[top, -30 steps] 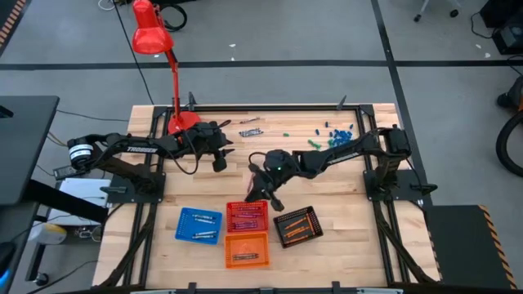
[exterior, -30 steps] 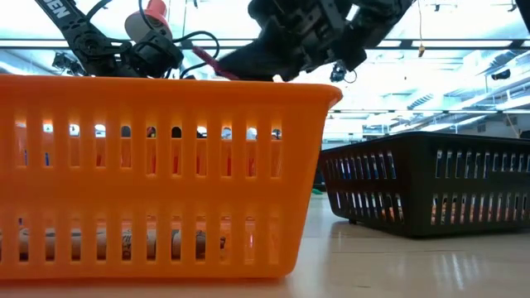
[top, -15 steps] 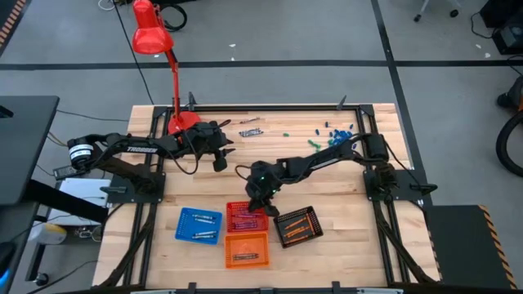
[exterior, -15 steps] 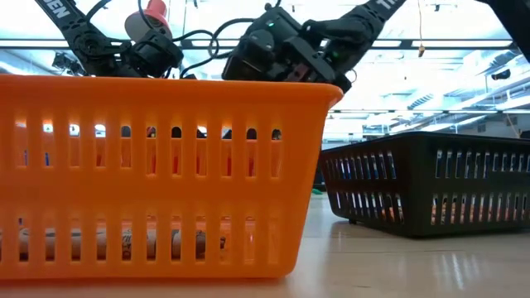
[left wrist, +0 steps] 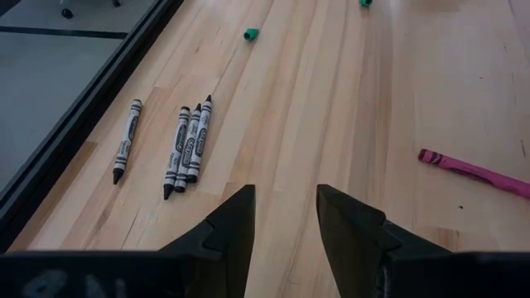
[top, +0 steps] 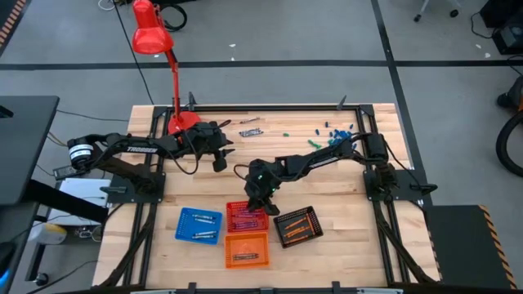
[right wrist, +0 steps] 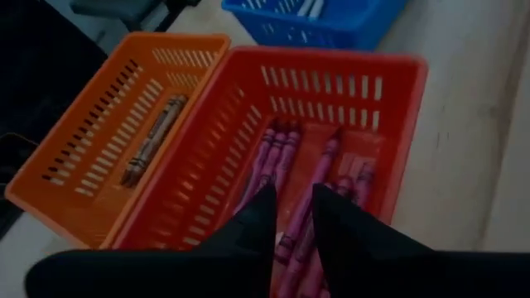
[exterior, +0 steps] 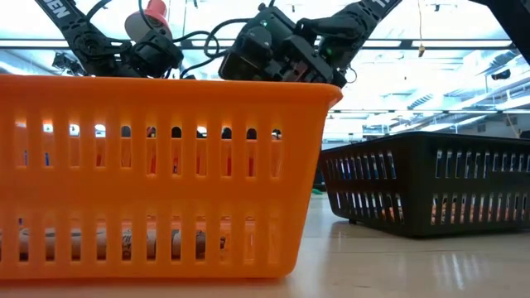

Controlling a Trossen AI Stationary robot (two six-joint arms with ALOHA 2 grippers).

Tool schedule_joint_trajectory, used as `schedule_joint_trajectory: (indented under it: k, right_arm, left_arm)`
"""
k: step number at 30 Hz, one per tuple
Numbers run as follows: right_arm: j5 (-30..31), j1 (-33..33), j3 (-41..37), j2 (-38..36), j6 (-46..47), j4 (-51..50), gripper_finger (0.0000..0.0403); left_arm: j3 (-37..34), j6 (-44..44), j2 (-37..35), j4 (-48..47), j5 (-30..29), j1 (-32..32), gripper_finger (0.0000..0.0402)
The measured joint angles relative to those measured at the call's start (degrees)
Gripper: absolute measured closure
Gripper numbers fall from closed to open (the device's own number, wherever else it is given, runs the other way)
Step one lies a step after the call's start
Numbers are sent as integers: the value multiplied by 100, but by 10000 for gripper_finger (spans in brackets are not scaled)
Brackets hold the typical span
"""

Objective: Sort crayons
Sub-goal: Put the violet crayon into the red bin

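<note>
My right gripper point(right wrist: 290, 217) hangs just above the red basket point(right wrist: 397, 70), in the centre of the high view. Its fingers stand a little apart with a narrow gap, and I see nothing between them; several magenta crayons point(right wrist: 277, 157) lie in the basket right below.

Next to it, at the left of my right wrist picture, the orange basket point(right wrist: 124, 58) holds a few crayons too. The blue basket point(top: 198, 224) at the lower left of the high view has some pale sticks inside, and the black basket point(top: 297, 226) at the lower right holds a few orange ones.

My left gripper point(left wrist: 286, 217) waits open and empty in the upper left part of the bench point(top: 343, 175). Before it lie four grey crayons point(left wrist: 182, 147) and one loose magenta crayon point(left wrist: 472, 171).

I judge most of the sorting is done; these few crayons in the upper part of the bench are left.
</note>
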Motion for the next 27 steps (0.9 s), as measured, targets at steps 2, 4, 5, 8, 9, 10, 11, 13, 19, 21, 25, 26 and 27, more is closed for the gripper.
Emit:
schedule_joint_trajectory:
  k: [2,4,5,8,9,10,11,13,19,21,25,26,27]
  right_arm:
    - [86,-44,87,-112,-210,-162,317]
    - [179,-113,163,-260,-321,-175,318]
    - [199,-148,164,-327,-332,-186,318]
    - [386,-256,162,-415,-345,-211,318]
    - [499,-299,160,-415,-345,-214,318]
    - [595,-346,156,-413,-345,-250,317]
    - [683,-390,153,-393,-360,-290,317]
    - [833,-498,136,-339,-537,-332,314]
    - [1014,-782,82,-240,-1008,-385,294]
    - [1020,-850,83,-247,-1217,-465,283]
    - [1013,-970,83,-247,-1494,-508,254]
    - [1011,-992,83,-243,-1530,-518,247]
    - [995,-1016,85,-181,-1563,-473,241]
  left_arm:
    - [0,-2,0,2,0,-2,260]
    - [0,-2,0,11,1,-2,260]
    - [0,-2,0,11,1,0,260]
    - [0,-2,0,15,1,-1,260]
    - [0,-1,0,15,1,-1,260]
    - [0,1,0,14,2,0,260]
    - [0,1,0,13,2,0,260]
    - [0,1,0,15,2,-2,260]
    - [0,3,0,37,-1,0,260]
    - [0,3,0,47,2,-1,260]
    - [0,5,0,76,-1,0,260]
    - [0,5,0,76,-1,0,260]
    - [0,5,0,76,2,0,260]
